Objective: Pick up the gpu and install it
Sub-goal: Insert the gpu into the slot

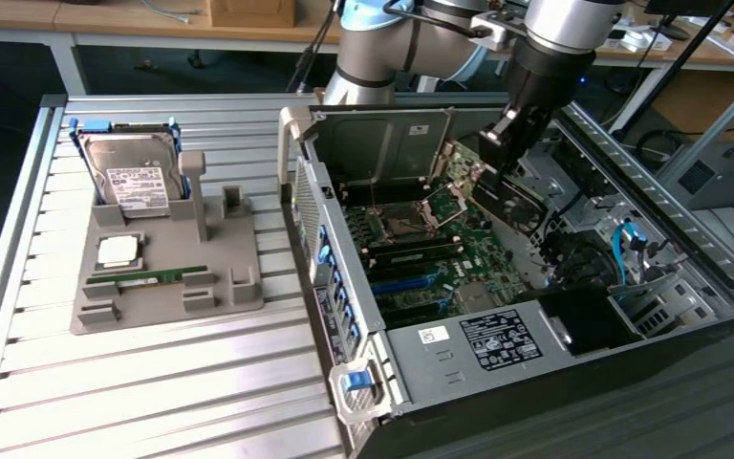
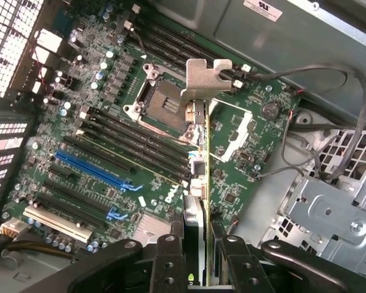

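Step in hand: you are carrying the gpu (image 1: 510, 196), a thin dark circuit card with a silvery metal bracket (image 2: 204, 76) at its far end, inside the open grey computer case (image 1: 341, 296). By the look of it, the pick-up is done and the seating is not.
End effector: the black gripper (image 2: 198, 268) is closed narrow on the card, with one finger (image 2: 169, 256) on each face.
Where the card is: it hangs edge-on over the green motherboard (image 2: 244, 177). Its bracket lies in line with the empty processor socket (image 2: 165, 97). You cannot tell how high it sits above the board.
What seating calls for: judged from here, the card's lower edge must line up along the long blue expansion slot (image 2: 91, 168), which now lies off to one side. The bracket must also meet the case wall.
In the way: the grey cables (image 2: 354, 122) loop beside the drive cage, near the card's side. The black memory slots (image 2: 134, 137) run close under it.
Other things: at the exterior view's left, well apart from the case, a grey moulded holder (image 1: 163, 287) stands on the slatted aluminium table (image 1: 150, 392). It carries a boxy silver hard drive (image 1: 138, 182), a small processor chip (image 1: 118, 251) and a green memory stick (image 1: 163, 275).
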Motion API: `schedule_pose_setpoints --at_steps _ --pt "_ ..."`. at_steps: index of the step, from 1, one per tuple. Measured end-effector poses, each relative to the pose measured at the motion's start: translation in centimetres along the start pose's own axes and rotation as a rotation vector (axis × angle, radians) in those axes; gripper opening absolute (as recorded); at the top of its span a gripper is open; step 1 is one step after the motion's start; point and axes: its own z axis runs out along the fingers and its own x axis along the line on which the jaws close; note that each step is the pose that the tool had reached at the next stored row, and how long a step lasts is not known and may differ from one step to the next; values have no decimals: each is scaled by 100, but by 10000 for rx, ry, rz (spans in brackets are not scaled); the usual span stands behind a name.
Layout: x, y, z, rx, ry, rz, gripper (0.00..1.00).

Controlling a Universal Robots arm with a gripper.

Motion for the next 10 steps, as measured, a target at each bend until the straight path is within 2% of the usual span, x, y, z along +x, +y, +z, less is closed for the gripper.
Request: schedule_pose_setpoints --at_steps 10 --pt "0 0 3 -13 -19 -432 27"
